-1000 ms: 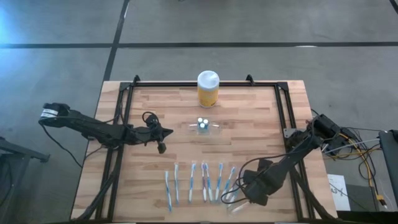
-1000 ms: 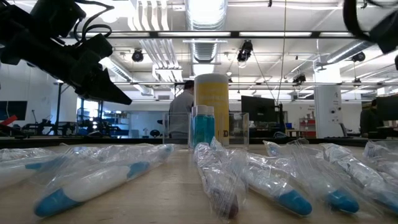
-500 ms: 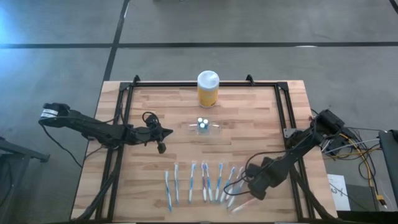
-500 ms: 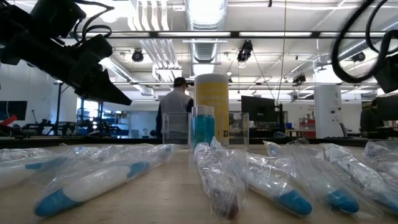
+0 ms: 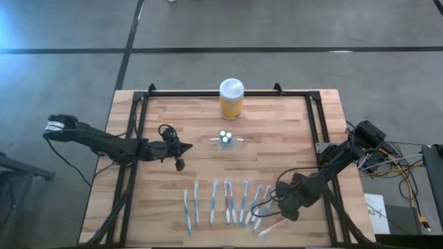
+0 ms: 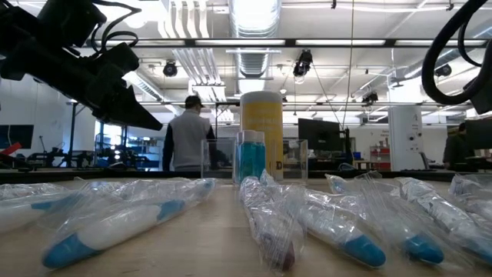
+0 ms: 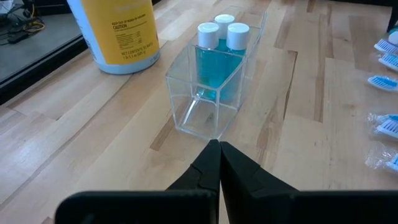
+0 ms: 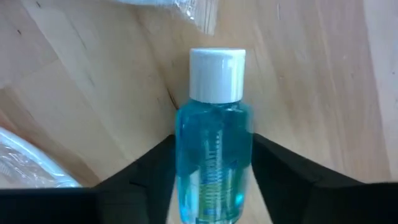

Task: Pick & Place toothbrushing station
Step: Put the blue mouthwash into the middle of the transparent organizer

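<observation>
The toothbrushing station (image 5: 227,141) is a low clear plastic holder at the table's middle, standing on its base with three blue bottles (image 7: 217,62) upright inside. My left gripper (image 5: 178,163) hangs shut to its left, clear of the wood, its fingertips (image 7: 219,149) pointing at the holder's near end. My right gripper (image 5: 280,207) points down at the near right of the table, beside the row of wrapped toothbrushes (image 5: 225,202). A fourth blue bottle (image 8: 214,130) with a white cap sits between its fingers; in the high view the gripper hides it. My right gripper has the bottle's blue body (image 8: 186,155) between its two fingers, one finger against each long side. The fingers come from above, pointing down, and lie across the bottle. The bottle lies on its side on the wood, its white cap (image 8: 216,74) sticking out past the fingers.
A yellow jar with a white lid (image 5: 231,99) stands at the far middle, behind the holder. Several wrapped toothbrushes lie in a row along the near edge, with crinkled wrappers (image 8: 25,162) close to the right gripper. Black rails (image 5: 138,138) run along the table's left, right and far sides.
My right gripper has sunk toward the table and shifted slightly toward the far edge, beside the right end of the toothbrush row. In the room behind, a person has walked toward the left.
</observation>
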### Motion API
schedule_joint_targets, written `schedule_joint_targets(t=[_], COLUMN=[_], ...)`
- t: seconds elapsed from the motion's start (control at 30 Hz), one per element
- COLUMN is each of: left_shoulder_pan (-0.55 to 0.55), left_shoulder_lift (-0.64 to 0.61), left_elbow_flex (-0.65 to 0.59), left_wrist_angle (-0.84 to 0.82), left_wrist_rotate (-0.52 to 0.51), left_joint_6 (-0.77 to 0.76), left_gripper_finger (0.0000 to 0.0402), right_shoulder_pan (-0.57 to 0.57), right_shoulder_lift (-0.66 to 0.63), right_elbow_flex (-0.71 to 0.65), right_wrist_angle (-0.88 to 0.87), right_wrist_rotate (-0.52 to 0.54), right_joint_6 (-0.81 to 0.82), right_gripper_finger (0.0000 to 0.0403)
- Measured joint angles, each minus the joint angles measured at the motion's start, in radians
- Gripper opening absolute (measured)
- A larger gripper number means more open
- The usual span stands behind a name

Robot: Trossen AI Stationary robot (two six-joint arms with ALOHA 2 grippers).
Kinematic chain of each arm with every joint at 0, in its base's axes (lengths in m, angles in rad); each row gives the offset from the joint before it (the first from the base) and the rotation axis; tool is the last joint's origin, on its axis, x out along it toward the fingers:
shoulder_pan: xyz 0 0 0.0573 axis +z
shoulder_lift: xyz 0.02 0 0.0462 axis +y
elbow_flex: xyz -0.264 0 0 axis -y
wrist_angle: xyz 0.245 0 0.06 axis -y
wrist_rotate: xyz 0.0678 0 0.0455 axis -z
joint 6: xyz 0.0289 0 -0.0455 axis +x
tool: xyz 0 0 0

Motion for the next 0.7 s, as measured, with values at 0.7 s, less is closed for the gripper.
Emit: schedule_joint_targets(t=[0.7], left_shoulder_pan=[0.000], left_shoulder_lift=[0.000], left_elbow_flex=[0.000], left_wrist_angle=[0.011], left_wrist_rotate=[0.018], left_joint_6=[0.004], left_gripper_finger=[0.0007], right_shoulder_pan=[0.077], right_shoulder_lift=[-0.282], right_elbow_flex=[0.037], right_wrist_angle=[0.010], right_wrist_rotate=[0.454], right_joint_6=[0.016], right_gripper_finger=[0.0039])
